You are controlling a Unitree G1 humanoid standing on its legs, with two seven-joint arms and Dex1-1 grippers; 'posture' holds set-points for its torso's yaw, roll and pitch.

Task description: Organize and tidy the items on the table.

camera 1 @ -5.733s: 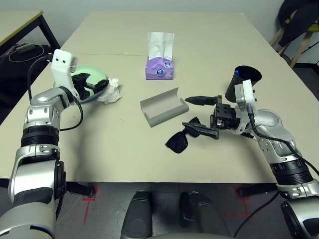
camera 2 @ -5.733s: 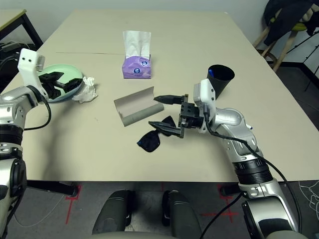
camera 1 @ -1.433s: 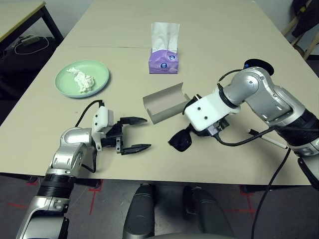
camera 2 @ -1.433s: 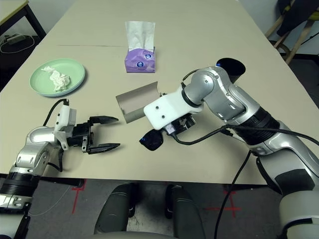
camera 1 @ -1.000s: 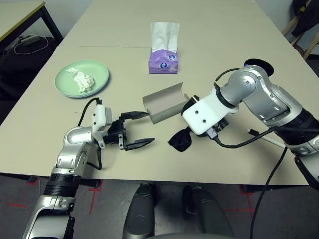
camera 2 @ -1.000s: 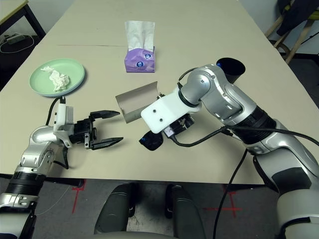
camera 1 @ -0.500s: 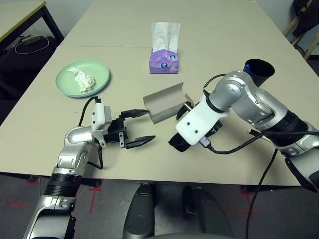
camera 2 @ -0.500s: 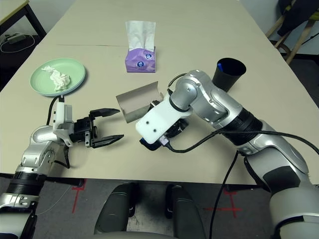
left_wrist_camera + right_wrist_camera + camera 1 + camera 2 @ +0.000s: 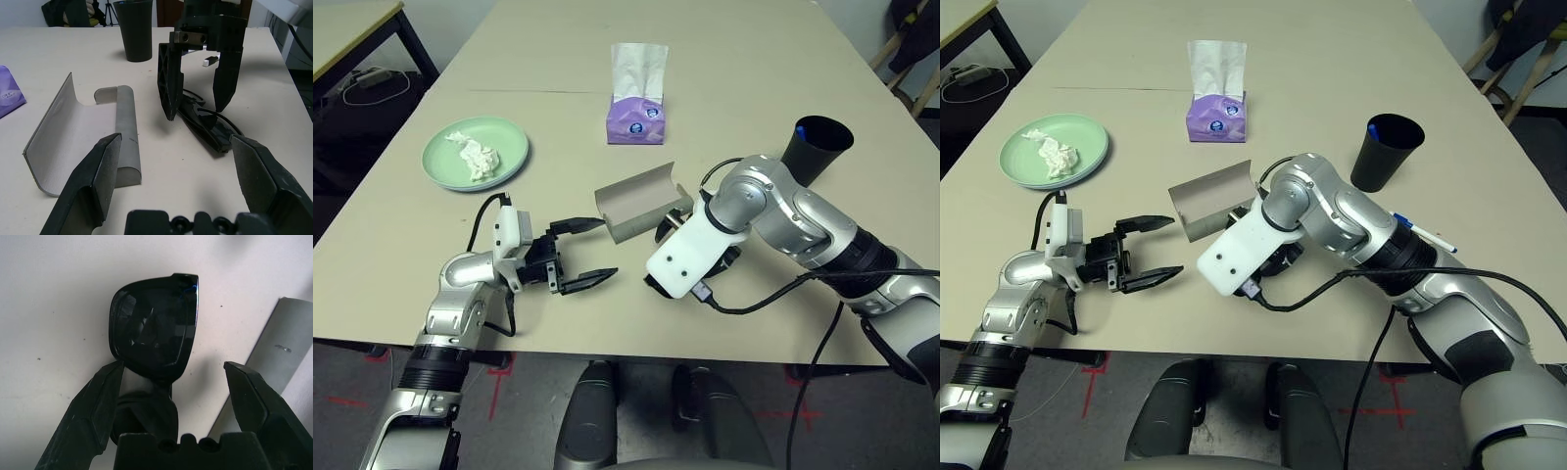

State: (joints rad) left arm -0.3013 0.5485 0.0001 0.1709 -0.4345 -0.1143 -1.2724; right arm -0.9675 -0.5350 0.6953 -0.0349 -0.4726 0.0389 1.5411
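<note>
Black sunglasses [image 9: 154, 340] lie on the beige table [image 9: 558, 59] just in front of the open grey glasses case [image 9: 641, 201]. My right gripper [image 9: 171, 377] hangs open directly over them, one finger on each side of a lens; the left wrist view shows the same right gripper [image 9: 198, 105] straddling the sunglasses [image 9: 208, 128]. Left of the case, my left gripper [image 9: 587, 253] is open and empty, pointing at the glasses case [image 9: 83, 132]. A mint green plate [image 9: 504, 147] at the far left holds the crumpled tissue [image 9: 473, 157]. The black cup [image 9: 816, 149] stands at the right, with something blue [image 9: 1383, 125] inside. A white pen [image 9: 1425, 235] lies by my right forearm.
A purple tissue box [image 9: 635, 119] stands behind the case, on the near side of the table's seam. A dark-legged side desk [image 9: 362, 29] is at the far left, and a chair [image 9: 911, 39] at the far right. The table's front edge runs just below both grippers.
My right arm has come down over the sunglasses, uncovering the cup. My left gripper has moved a good way towards the case. Earlier, the tissue lay beside the plate; now it lies on it.
</note>
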